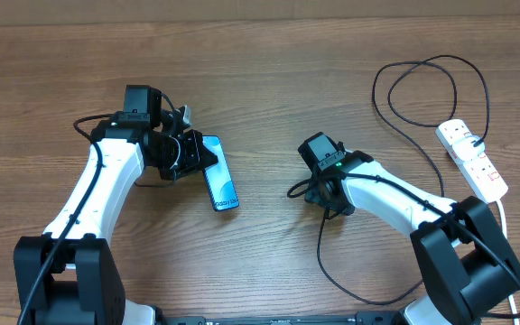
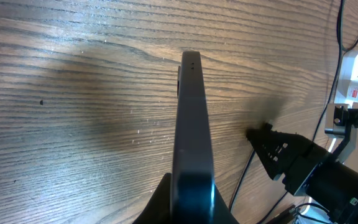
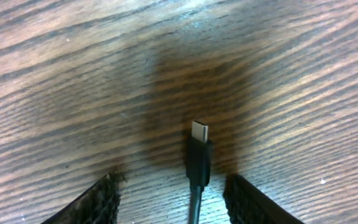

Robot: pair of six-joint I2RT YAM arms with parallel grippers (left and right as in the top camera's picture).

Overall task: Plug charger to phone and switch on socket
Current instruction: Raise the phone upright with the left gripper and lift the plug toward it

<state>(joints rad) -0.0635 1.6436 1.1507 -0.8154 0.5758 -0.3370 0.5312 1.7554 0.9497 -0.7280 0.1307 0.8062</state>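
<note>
The phone (image 1: 220, 181) is held tilted above the wooden table, with its blue-teal screen showing. My left gripper (image 1: 192, 153) is shut on the phone's upper end. In the left wrist view the phone (image 2: 191, 118) shows edge-on, rising from between the jaws (image 2: 191, 202). The charger (image 1: 325, 257) is a thin black cable. Its plug tip (image 3: 198, 149) lies on the table between the spread fingers of my right gripper (image 3: 174, 182), which is open and not touching it. My right gripper (image 1: 316, 191) sits right of the phone. The socket (image 1: 473, 159) lies at the far right.
The cable loops widely at the back right (image 1: 422, 68) and runs to a white plug in the socket. A thick white cord (image 1: 515, 302) leaves the socket toward the front right. The socket (image 2: 353, 81) and my right gripper (image 2: 281, 152) also show in the left wrist view.
</note>
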